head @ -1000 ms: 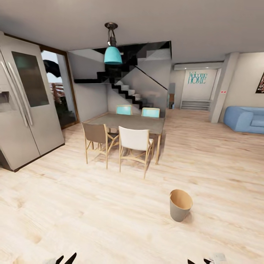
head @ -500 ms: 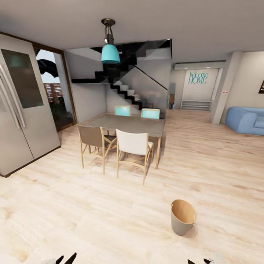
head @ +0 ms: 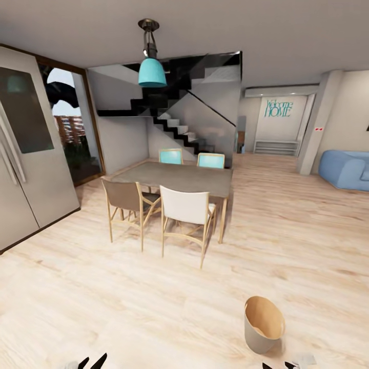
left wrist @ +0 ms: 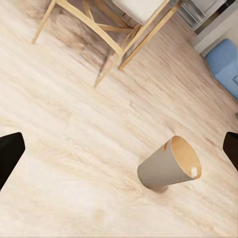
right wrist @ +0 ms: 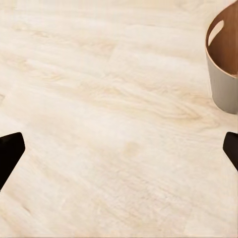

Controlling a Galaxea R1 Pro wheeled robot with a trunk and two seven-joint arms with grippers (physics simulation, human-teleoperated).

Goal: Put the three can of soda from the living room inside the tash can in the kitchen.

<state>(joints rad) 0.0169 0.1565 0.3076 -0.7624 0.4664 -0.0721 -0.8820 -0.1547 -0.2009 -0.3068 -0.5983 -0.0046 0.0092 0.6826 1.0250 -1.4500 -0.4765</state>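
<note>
Fridge (head: 20, 148): tall, steel, at the left edge.
Dining table (head: 179, 177): centre, four chairs around it.
Tash can (head: 263, 331): upright on the wood floor (head: 102, 297), lower right.
Sofa (head: 346, 169): blue, right edge.
Left end effector (left wrist: 119, 151): fingers spread, empty.
Right end effector (right wrist: 119, 148): fingers spread, empty.

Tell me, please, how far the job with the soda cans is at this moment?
Nothing looks done: the trash can stands on the wood floor with no can visible inside. In hand: nothing; the left gripper and the right gripper are open and hold nothing. Left: all three cans, none in sight; the blue sofa is far ahead.
</note>
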